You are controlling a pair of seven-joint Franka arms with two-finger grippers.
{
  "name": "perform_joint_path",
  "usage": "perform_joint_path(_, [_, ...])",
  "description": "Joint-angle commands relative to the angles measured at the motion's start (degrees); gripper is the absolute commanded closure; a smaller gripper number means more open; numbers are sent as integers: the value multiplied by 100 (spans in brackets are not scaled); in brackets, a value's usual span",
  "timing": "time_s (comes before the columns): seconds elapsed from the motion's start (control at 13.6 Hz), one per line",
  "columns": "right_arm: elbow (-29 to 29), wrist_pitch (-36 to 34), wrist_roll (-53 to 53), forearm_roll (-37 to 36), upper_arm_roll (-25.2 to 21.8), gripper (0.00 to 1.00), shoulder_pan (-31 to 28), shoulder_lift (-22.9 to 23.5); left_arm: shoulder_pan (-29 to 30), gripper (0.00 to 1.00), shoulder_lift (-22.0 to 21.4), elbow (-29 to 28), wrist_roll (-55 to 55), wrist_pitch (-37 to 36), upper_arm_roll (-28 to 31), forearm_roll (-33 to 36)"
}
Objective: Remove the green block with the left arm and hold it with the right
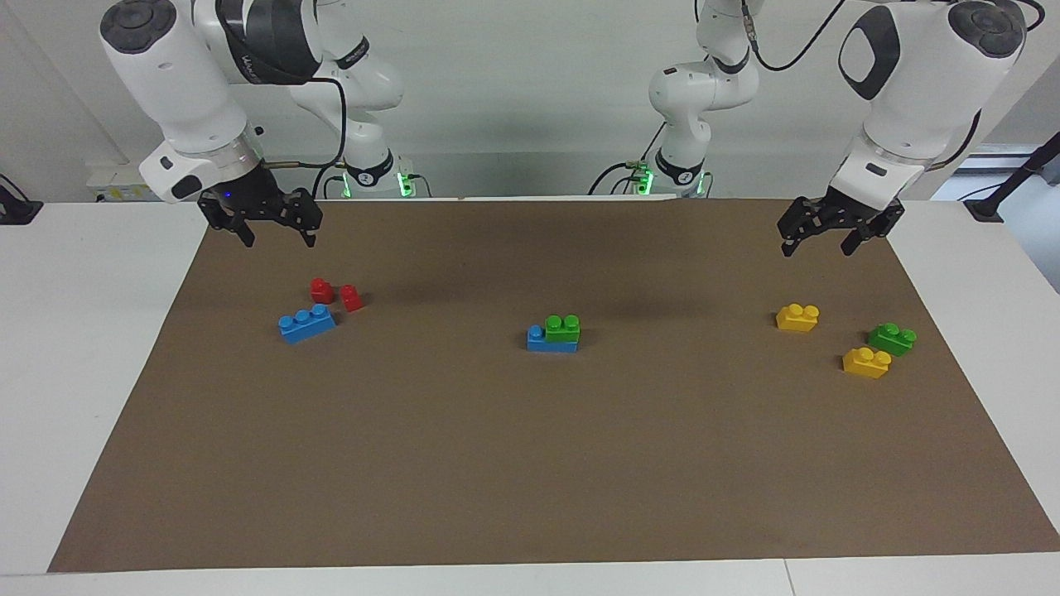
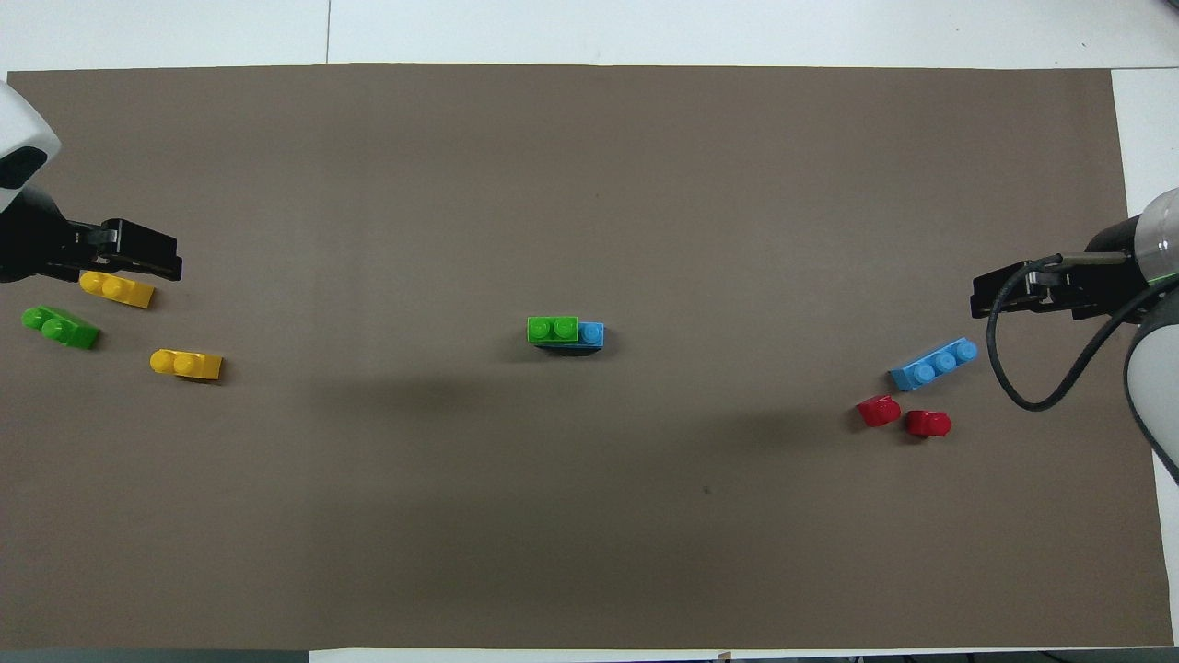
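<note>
A green block (image 1: 562, 328) (image 2: 553, 329) is stacked on a blue brick (image 1: 542, 341) (image 2: 591, 333) at the middle of the brown mat, covering all but one of its studs. An identical green block (image 1: 892, 338) (image 2: 60, 327) lies loose at the left arm's end. My left gripper (image 1: 818, 247) (image 2: 170, 258) is open and empty, raised above the mat at its own end, by the yellow bricks. My right gripper (image 1: 279, 240) (image 2: 978, 299) is open and empty, raised above the mat at the right arm's end, by the red bricks.
Two yellow bricks (image 1: 797, 317) (image 1: 866, 362) flank the loose green one; they also show in the overhead view (image 2: 187, 364) (image 2: 117, 288). A loose blue brick (image 1: 306, 323) (image 2: 933, 364) and two red bricks (image 1: 322, 290) (image 1: 352, 298) lie at the right arm's end. The brown mat (image 1: 530, 463) covers the table.
</note>
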Motion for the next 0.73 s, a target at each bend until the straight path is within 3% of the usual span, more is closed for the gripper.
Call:
perform_joint_path(0.0, [118, -67, -113, -123, 62, 0, -93, 68, 69, 0, -101, -123, 118, 98, -27, -126])
perform_joint_path(0.37, [118, -59, 53, -53, 62, 0, -66, 68, 78, 0, -101, -123, 118, 98, -27, -126])
perform_joint_path(0.66, [48, 143, 1157, 184, 97, 0, 30, 59, 52, 0, -101, -123, 48, 107, -27, -126])
